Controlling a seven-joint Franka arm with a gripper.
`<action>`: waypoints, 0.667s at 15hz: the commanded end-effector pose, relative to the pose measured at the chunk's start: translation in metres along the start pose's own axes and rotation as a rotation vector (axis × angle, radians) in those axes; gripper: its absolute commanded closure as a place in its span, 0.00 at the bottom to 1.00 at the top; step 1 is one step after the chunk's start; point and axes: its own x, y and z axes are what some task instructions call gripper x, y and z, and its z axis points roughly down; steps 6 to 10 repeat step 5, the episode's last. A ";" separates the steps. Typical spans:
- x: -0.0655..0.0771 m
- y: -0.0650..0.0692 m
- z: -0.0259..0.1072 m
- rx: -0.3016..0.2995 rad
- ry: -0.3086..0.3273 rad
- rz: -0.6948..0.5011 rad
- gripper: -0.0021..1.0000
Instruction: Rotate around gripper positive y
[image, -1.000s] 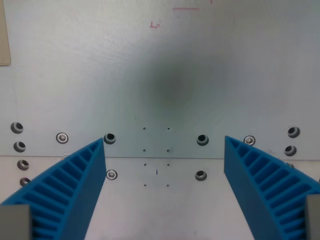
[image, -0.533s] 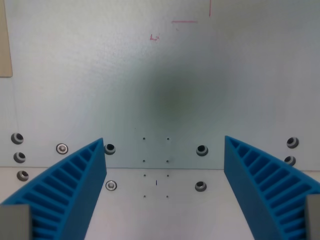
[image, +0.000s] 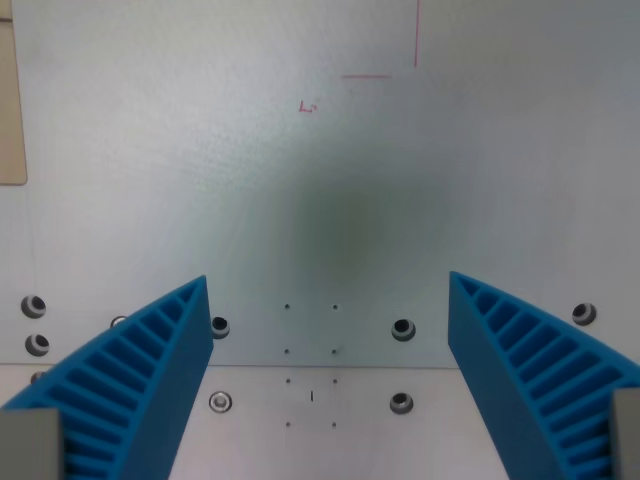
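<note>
pincer (image: 328, 290): wide, holding nothing | blue fingers (image: 130, 390) far apart | counter (image: 200, 180): pale; screw holes (image: 403, 328) low down

- blue ribbed fingers (image: 130, 385): lower ends cut off by the bottom edge.
- tan strip (image: 12, 100): cut off by the wrist view's left edge.
- bolt hole (image: 120, 322): partly hidden behind a finger.
- red marks (image: 309, 106): too small to read.
</note>
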 end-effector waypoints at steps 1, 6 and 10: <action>-0.016 -0.001 -0.002 0.012 0.290 0.002 0.00; -0.016 -0.001 -0.002 0.012 0.336 0.002 0.00; -0.016 -0.001 -0.002 0.012 0.336 0.002 0.00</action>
